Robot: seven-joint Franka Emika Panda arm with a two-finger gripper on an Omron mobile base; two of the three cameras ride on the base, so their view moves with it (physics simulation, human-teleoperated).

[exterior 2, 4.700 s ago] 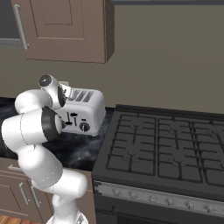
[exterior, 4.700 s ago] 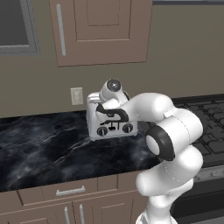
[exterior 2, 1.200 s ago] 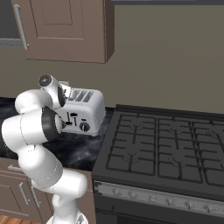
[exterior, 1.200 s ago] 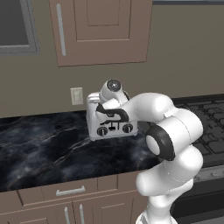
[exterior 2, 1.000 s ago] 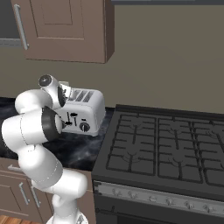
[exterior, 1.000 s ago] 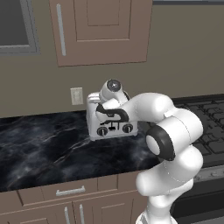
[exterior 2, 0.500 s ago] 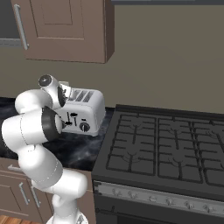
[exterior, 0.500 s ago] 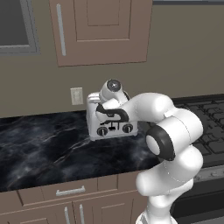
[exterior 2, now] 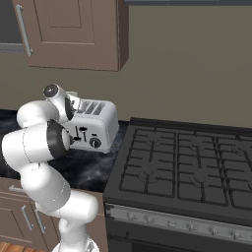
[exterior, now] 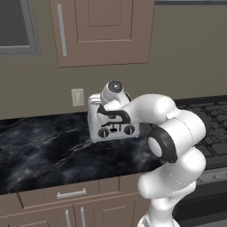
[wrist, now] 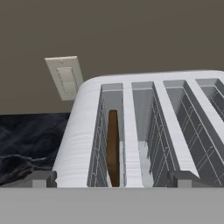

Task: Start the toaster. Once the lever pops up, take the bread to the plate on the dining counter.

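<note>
Above toaster (wrist: 144, 131) | arm folded over, end effector (wrist: 111, 178) wide open (empty) | bread (wrist: 113, 146) in slot

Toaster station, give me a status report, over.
Gripper open, poised over the toaster, holding nothing. Bread sits down in the leftmost slot in the hand view. Nothing blocking the slots.

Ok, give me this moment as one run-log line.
pincer: open, empty, above toaster slots | bread: upright in leftmost slot in hand view | toaster: on black counter, beside stove
</note>
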